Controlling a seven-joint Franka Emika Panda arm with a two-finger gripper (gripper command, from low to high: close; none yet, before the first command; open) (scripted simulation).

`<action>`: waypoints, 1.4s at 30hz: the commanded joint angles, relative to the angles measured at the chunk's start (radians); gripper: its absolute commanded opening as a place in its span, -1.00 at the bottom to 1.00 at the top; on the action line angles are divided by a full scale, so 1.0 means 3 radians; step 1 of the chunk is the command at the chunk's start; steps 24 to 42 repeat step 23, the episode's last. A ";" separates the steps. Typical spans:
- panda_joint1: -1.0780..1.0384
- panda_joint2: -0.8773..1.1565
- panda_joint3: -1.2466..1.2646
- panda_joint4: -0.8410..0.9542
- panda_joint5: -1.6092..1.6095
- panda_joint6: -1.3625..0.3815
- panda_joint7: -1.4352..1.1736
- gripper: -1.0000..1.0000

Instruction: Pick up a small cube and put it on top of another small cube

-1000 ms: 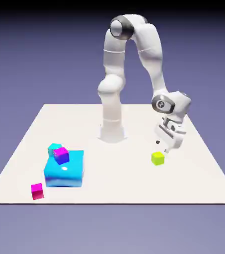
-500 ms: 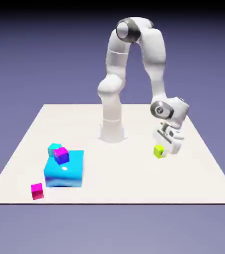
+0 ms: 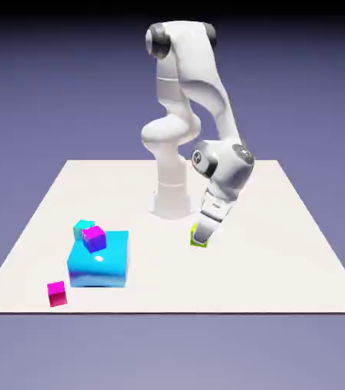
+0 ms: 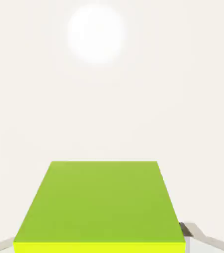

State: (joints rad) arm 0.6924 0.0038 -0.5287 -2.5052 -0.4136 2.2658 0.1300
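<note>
1. Rising from the base (image 3: 171,202) at the far side of the counter (image 3: 259,266), with the arm (image 3: 170,156) bent high at the elbow (image 3: 181,42), then sloping down toward the exterior view's right.
2. Angled at the wrist (image 3: 225,167), well below the elbow; from there, slanting down and back toward the exterior view's left, into the gripper (image 3: 201,237). Tilted in that view, rather than plumb.
3. Clenched on the lime cube (image 4: 101,202), grasping it low over the counter, right of the base in the exterior view. Partly hidden there behind the gripper; cannot tell whether touching the counter or just above it.
4. In the hand view, looking along the gripper: broad green top face and a thin bright yellow-green front edge, large at the bottom of the view. Dark sliver of a fingertip (image 4: 185,230) beside the cube's right edge. Pale surface beyond, with a round white glare spot.
5. Toward the exterior view's left, well apart from the gripper: large cyan block (image 3: 99,263), with a magenta-and-violet cube (image 3: 94,239) at its upper part. Small cyan cube (image 3: 83,228) just behind, partly hidden; cannot tell what supports it.
6. Nearer the counter's front edge, left of the block: magenta cube (image 3: 57,294), resting on the counter.
</note>
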 commanded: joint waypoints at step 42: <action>-0.1572 0.0040 -0.0439 0.0449 0.0301 -0.0406 -0.0231 1.00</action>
